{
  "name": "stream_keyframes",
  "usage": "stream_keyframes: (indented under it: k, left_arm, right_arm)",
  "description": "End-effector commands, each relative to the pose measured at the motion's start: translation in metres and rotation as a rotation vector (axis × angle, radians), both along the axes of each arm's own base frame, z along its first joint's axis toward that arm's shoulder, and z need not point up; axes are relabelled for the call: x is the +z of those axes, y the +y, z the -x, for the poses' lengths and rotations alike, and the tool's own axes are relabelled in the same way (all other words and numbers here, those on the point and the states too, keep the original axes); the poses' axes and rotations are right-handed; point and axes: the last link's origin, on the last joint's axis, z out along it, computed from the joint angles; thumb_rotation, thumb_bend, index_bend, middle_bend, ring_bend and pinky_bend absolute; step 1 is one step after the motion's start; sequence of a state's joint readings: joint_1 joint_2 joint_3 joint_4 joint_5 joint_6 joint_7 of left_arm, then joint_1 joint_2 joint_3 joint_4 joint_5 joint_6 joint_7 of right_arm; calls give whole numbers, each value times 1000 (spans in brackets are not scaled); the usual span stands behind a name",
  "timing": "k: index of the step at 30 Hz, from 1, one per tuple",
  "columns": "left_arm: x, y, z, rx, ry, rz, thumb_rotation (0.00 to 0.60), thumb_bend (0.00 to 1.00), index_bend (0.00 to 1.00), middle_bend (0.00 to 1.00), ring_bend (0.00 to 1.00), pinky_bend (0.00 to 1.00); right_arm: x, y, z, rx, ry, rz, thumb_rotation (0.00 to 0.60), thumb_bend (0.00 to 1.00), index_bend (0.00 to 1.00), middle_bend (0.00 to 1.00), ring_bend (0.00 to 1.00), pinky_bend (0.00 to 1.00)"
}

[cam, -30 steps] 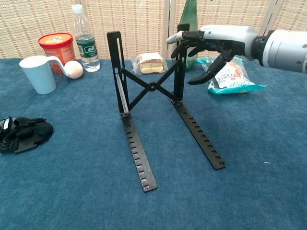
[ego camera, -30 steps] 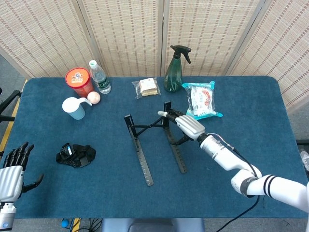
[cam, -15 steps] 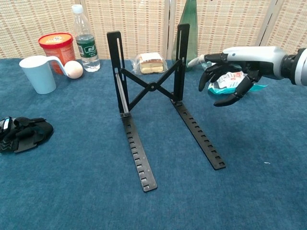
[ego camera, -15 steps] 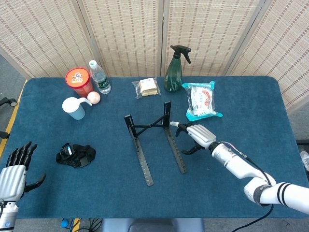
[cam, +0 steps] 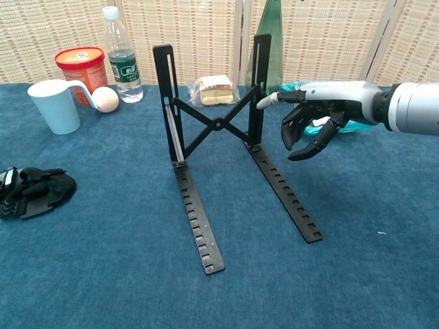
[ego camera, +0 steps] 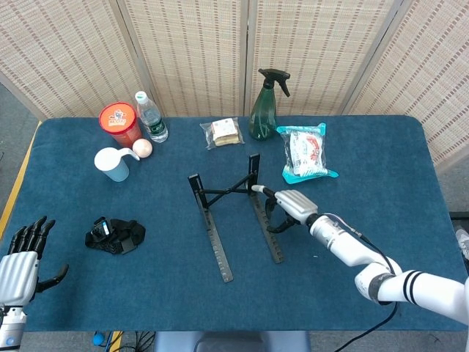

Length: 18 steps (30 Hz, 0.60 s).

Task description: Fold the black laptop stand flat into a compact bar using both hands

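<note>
The black metal folding laptop stand (cam: pixel 218 130) is standing unfolded near the middle of the blue cloth-covered table (ego camera: pixel 381 169), its two uprights raised and its notched rails lying flat toward the near edge. The right hand (cam: pixel 312 120) is hovering just beside the right upright, fingers spread and part-curled, holding nothing; whether a fingertip is touching the upright cannot be told. The left hand (ego camera: pixel 20 257) is idling at the near left corner, fingers apart and empty, well apart from the stand.

Risk assessment: with only one hand engaging, a sideways push is likely to slide or topple the unbraced stand. Fingers are clear of the unmoving cross-brace.
</note>
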<state>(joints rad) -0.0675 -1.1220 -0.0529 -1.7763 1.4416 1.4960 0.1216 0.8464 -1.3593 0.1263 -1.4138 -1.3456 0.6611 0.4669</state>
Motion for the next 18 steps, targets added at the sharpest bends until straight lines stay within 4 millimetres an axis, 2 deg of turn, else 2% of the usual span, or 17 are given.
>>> stream_keyframes:
  k: [1, 8, 12, 18]
  left_arm:
    - [0, 0, 1, 2, -2, 1, 600, 235, 56, 5, 5, 4]
    - [-1, 1, 2, 2, -3, 3, 600, 235, 56, 5, 5, 4]
    - [0, 1, 3, 6, -1, 2, 600, 235, 55, 5, 5, 3]
    - [-1, 2, 3, 5, -1, 7, 600, 235, 56, 5, 5, 4]
  right_arm:
    - [-4, -4, 0, -13, 6, -1, 600, 132, 101, 566, 413, 323]
    - [-19, -11, 0, -42, 17, -9, 600, 133, 97, 591, 413, 323]
    - [-25, -11, 1, -45, 26, -19, 600, 132, 3, 636, 413, 323]
    - [-27, -11, 5, -57, 30, -16, 600, 132, 0, 647, 413, 323]
